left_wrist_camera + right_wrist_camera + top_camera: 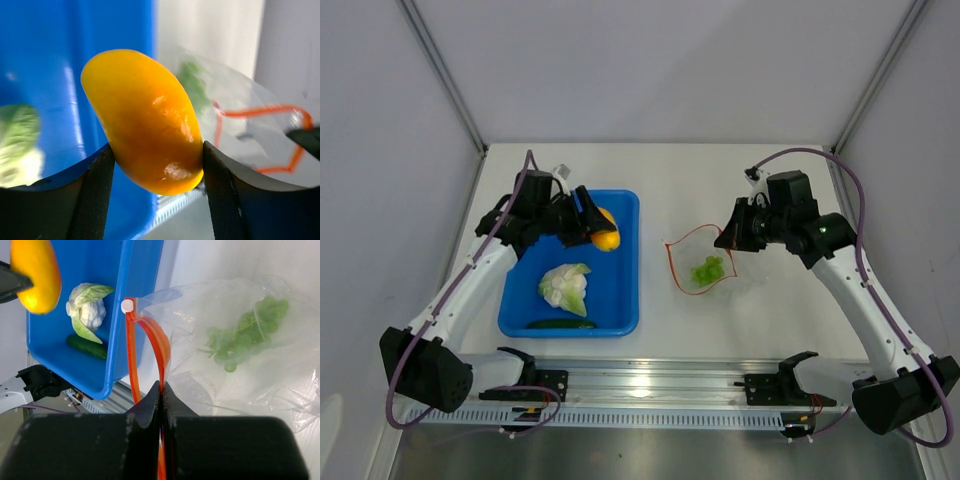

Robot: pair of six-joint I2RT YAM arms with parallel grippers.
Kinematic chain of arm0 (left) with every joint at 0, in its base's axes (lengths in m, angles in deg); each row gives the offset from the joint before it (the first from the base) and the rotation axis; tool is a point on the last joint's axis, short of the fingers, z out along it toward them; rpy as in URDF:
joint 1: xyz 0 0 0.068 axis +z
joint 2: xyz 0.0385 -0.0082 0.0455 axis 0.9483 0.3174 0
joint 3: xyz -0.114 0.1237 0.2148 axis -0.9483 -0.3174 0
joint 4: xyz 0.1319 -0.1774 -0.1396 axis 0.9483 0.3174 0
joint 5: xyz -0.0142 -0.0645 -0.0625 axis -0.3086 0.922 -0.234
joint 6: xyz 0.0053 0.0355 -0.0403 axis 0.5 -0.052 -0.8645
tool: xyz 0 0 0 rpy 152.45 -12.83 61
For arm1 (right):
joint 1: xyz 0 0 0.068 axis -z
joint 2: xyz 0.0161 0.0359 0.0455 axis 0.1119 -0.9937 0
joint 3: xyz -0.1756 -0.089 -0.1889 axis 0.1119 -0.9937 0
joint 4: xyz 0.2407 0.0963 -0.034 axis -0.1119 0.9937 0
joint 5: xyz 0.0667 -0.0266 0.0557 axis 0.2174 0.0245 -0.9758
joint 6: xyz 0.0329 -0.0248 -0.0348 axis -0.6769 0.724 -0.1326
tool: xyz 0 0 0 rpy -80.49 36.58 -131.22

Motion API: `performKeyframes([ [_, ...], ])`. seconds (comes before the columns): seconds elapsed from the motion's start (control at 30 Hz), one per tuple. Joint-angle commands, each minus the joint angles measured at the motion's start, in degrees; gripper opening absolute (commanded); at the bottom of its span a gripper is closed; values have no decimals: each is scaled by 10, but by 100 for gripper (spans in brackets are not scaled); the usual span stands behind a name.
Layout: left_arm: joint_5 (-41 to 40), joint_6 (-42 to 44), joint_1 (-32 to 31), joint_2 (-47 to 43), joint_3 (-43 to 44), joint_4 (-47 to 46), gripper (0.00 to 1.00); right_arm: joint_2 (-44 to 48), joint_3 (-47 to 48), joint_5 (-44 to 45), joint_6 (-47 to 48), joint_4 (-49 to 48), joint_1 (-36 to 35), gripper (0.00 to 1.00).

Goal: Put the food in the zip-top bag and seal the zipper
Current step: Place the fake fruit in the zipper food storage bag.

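Two arms reach over your white table (720,170), one at each side. The blue tray (634,270) lies toward the left edge, its near side close to the front edge. The zip-top bag (685,255) lies right of centre, between the tray and the right edge, apart from the tray.

Your left gripper (592,228) is over the tray's far right corner, its fingers (95,190) pinching the orange-yellow fruit (145,120) from both sides. The fruit seems lifted clear of the tray floor, though the top view is too steep to be sure. Your right gripper (161,387) has its fingers pressed together on the bag's mouth, holding it up so the mouth gapes toward the tray.

The cauliflower (566,287) rests in the middle of the tray. The grape bunch (708,270) already lies inside the bag. The cucumber (560,323) lies flat along the tray's near wall.

The zipper (134,350) forms an open orange-red loop, pinched by the right fingers at one point. A small white tab (128,305) sits on the strip at the tray side of the mouth.
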Motion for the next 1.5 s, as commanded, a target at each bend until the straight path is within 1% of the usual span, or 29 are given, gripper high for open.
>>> performKeyframes([
  [0.0, 112, 23, -41, -13, 43, -48, 0, 15, -7, -14, -11, -27, 3, 0],
  [0.17, 199, 39, -84, 26, 105, -37, 1, 16, -18, -26, -20, -37, 3, 0],
  [0.2, 225, 41, -98, 45, 121, -29, 0, 17, -20, -26, -20, -37, 2, 0],
  [0.3, 254, 47, -131, 84, 158, 10, 0, 21, -25, -19, -20, -38, 2, 0],
  [0.33, 271, 49, -139, 94, 185, 20, 1, 22, -27, -18, -20, -39, 2, 0],
  [0.4, 285, 49, -160, 114, 205, 47, 1, 23, -31, -16, -20, -41, 3, 0],
  [0.53, 365, 32, -183, 155, 210, 40, 1, 27, -33, -12, -21, -41, 2, 0],
  [0.57, 370, 32, -189, 162, 216, 46, 1, 27, -33, -11, -21, -41, 1, 0],
  [0.7, 382, 64, -198, 194, 235, 99, 1, 29, -33, -4, -19, -37, 2, 0],
  [0.87, 406, 40, -212, 209, 215, 80, 5, 35, -39, -1, -20, -38, 2, 0],
  [0.97, 404, 29, -230, 227, 228, 92, 6, 36, -41, -5, -20, -40, 2, 0],
  [1.1, 367, 25, -253, 268, 272, 117, 6, 36, -47, -12, -20, -43, 1, 0],
  [1.27, 321, -11, -258, 276, 288, 92, 7, 42, -51, -18, -19, -42, 1, 0],
  [1.37, 299, -18, -259, 282, 303, 90, 12, 45, -53, -19, -18, -40, 1, 0],
  [1.47, 296, -25, -260, 290, 307, 84, 16, 49, -55, -19, -16, -38, 1, 0],
])
